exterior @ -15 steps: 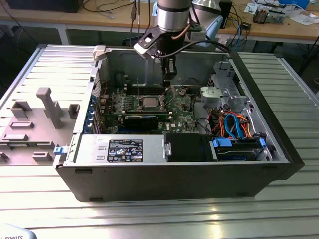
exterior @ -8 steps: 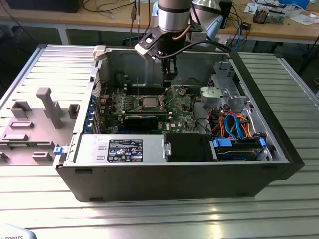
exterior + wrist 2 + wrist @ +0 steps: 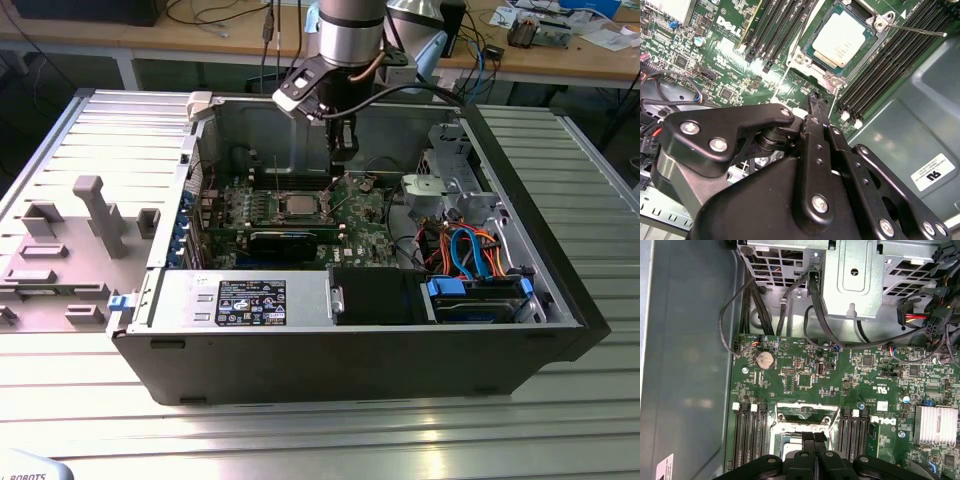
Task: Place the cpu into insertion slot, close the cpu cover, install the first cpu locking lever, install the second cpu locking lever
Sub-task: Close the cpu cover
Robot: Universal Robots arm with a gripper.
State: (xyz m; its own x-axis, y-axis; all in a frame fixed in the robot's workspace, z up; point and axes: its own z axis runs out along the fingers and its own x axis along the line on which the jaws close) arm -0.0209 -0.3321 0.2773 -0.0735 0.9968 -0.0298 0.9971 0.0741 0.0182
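Ribbed metal table (image 3: 300, 440), open computer case (image 3: 350, 365); tool (image 3: 815, 97) fully narrow, empty, above motherboard (image 3: 730, 55) near cpu (image 3: 842, 37)

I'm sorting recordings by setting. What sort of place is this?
Most likely a robotics or electronics lab: an open black desktop computer case lies on a ribbed silver metal table, a silver robot arm reaches into it, and a wooden workbench strewn with cables stands behind.

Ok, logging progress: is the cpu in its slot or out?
In: the second wrist view shows the cpu lying flat within the insertion slot, with silvery metal framing its edges.
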